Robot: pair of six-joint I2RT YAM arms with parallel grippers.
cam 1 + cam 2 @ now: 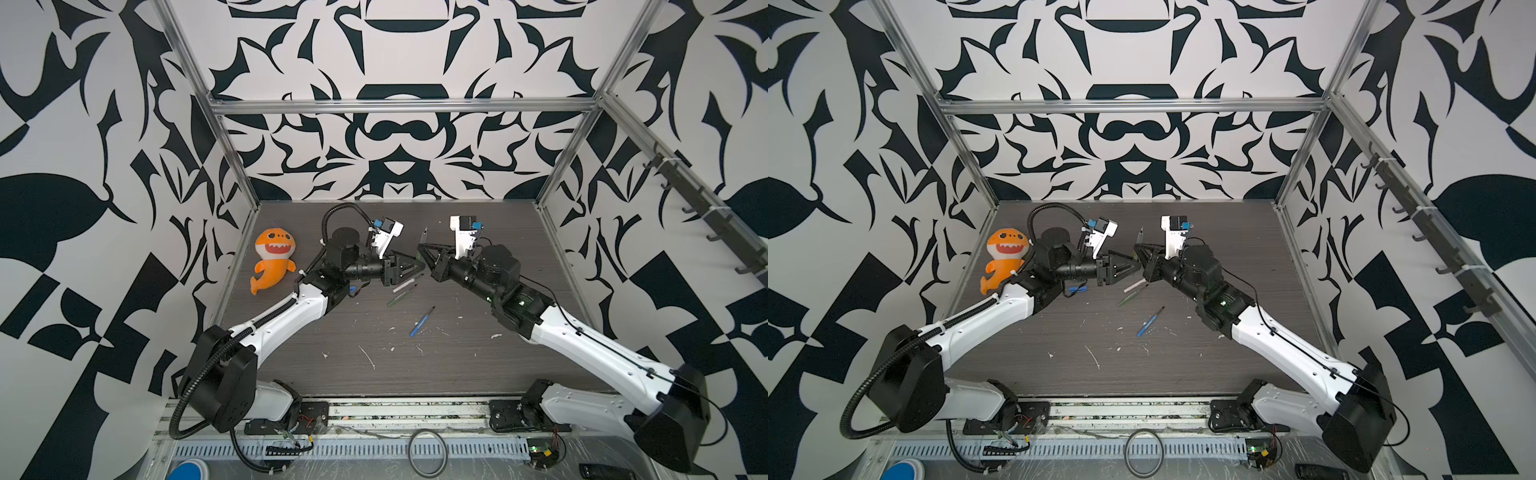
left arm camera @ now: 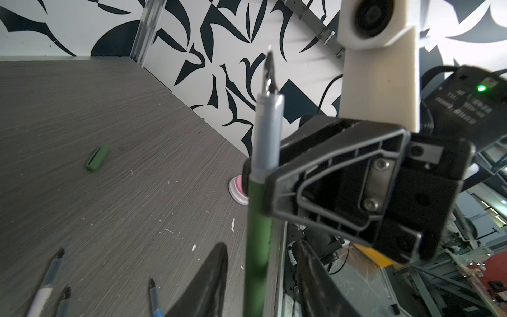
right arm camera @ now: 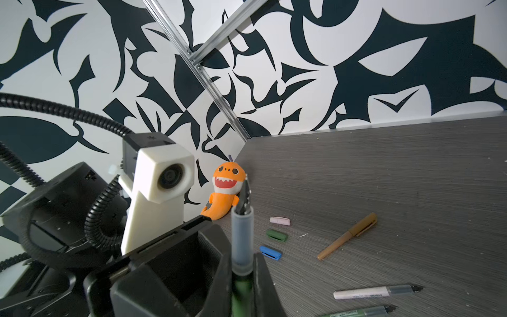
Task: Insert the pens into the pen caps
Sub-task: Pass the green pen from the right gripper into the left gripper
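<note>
Reaching inward face to face, right fingers [image 3: 264, 285] pinch green pen [image 2: 258, 214] upright; left fingers [image 2: 214, 274] spread.

The held green pen [image 2: 258, 219] is cut off by the left wrist view's edge; a pink-and-white object [image 2: 236, 192] is half hidden behind it. In both top views a blue pen cap [image 1: 352, 289] is partly covered by the left arm [image 1: 291, 307].

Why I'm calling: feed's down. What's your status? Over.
Right end effector shut on green pen, nib up. Left end effector open, empty, close by. Green cap lying loose. Nothing blocking.
</note>
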